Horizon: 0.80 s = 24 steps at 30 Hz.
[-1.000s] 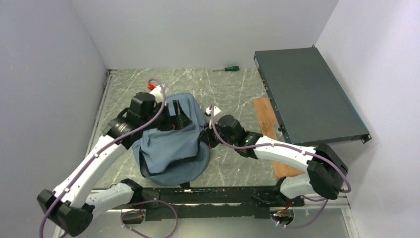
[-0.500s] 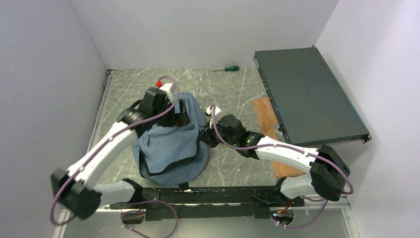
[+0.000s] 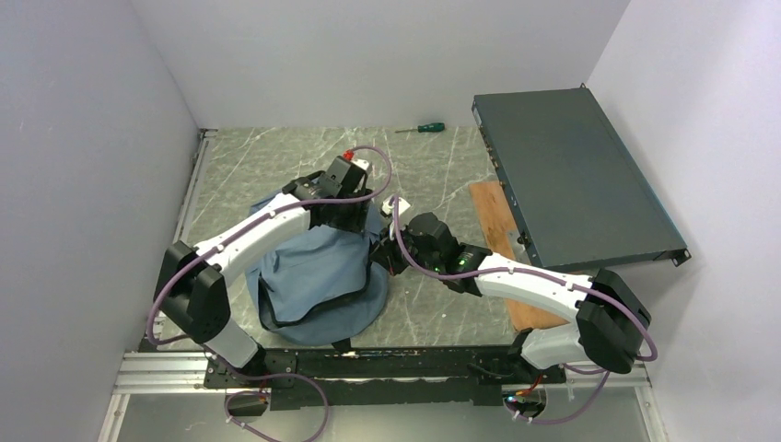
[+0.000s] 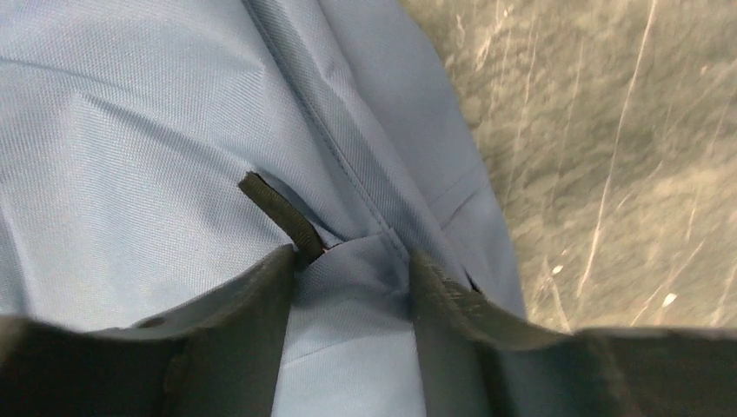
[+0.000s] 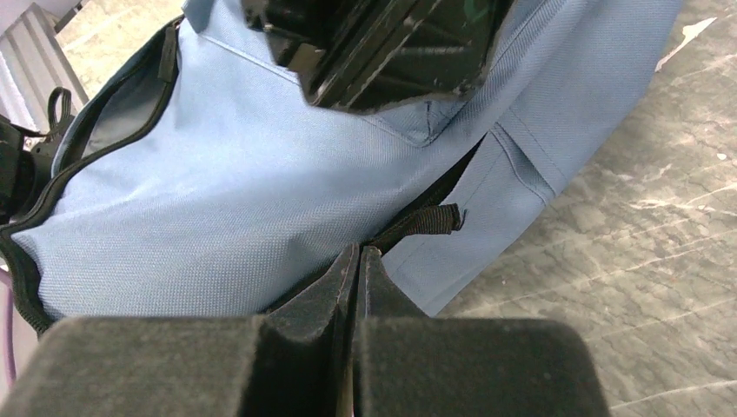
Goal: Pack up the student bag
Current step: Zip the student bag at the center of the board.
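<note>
2 arms bend over 1 soft student bag [image 3: 313, 276], a rounded heap of finely woven grey-blue cloth with black edging. It slumps on the scratched, marbled grey-green table [image 3: 442, 175], at about 7 o'clock from the table's middle.

The left arm arches over the bag from 7 o'clock, and the left gripper [image 4: 352, 278] points down at the bag's 1 o'clock shoulder. Its jaws stand apart astride a raised, stitched fold of cloth, with a short black webbing tab [image 4: 280, 213] just beside the left finger. Whether the jaws bite the fold cannot be told.

The right arm lies low, reaching in from 4 o'clock. The right gripper [image 5: 358, 261] is clenched tight, its tips pressed against the bag's black seam at the 3 o'clock side. Whether any cloth is caught there cannot be told.

What the bag holds is hidden.

A flat, dark grey metal box [image 3: 576, 175] lies at 3 o'clock of the bag, overlapping a wooden board [image 3: 502, 249]. A green-handled screwdriver [image 3: 422, 128] lies at the table's 12 o'clock edge.
</note>
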### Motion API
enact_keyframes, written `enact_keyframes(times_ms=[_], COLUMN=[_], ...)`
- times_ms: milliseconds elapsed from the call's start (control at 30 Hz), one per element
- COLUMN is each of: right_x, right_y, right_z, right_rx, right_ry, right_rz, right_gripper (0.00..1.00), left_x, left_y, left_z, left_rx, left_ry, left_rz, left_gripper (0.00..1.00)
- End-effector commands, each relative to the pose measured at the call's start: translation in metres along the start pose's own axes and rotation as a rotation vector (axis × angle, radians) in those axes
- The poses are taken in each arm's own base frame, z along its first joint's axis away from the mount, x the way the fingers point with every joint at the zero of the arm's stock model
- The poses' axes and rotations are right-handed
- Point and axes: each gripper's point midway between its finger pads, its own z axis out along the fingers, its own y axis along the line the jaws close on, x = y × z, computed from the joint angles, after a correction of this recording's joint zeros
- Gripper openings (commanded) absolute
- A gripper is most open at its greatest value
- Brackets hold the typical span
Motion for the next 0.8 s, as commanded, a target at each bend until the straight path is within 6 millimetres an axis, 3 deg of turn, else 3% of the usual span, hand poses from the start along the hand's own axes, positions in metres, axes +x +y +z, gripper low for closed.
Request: enact_keyframes(times_ms=[0,67,100,267,433,633,667,767], right_x=[-0.014,-0.012,-0.011,-0.009,-0.002,-0.022,-0.023,-0.042], right_y=[0.012,0.013,0.015,0.041,0.072,0.105,0.095,0.032], right_z=[-0.002,-0.006,-0.008,-0.022,-0.034,-0.060,-0.057,-0.062], right_rx=[-0.055,-0.063,-0.077,-0.223,-0.336,-0.446,-0.376,-0.061], right_ry=[-0.054,-0.050,-0.048,-0.045,-0.038,-0.102,-0.098,-0.172], right_rz=[-0.038,-0.051,-0.056,-0.066,-0.049,0.044,0.050,0.133], right_gripper=[0.00,0.00,0.00,0.00,0.00,0.00,0.00,0.00], left_x=[-0.021,-0.033,-0.041,-0.083,-0.119,-0.148,-0.151,-0.148], left_y=[0.017,0.027,0.031,0.051,0.059,0.061,0.058,0.051], left_z=[0.012,0.016,0.015,0.007,0.001,0.002,0.000,-0.009], left_rx=[-0.093,-0.119,-0.123,-0.229,-0.285,-0.275,-0.256,-0.207], left_ry=[-0.065,-0.085,-0.096,-0.254,-0.395,-0.484,-0.489,-0.465], left_rz=[0.012,-0.017,-0.029,-0.045,-0.061,-0.048,-0.041,-0.022], left_gripper=[0.37,0.04,0.00,0.00,0.00,0.00,0.00,0.00])
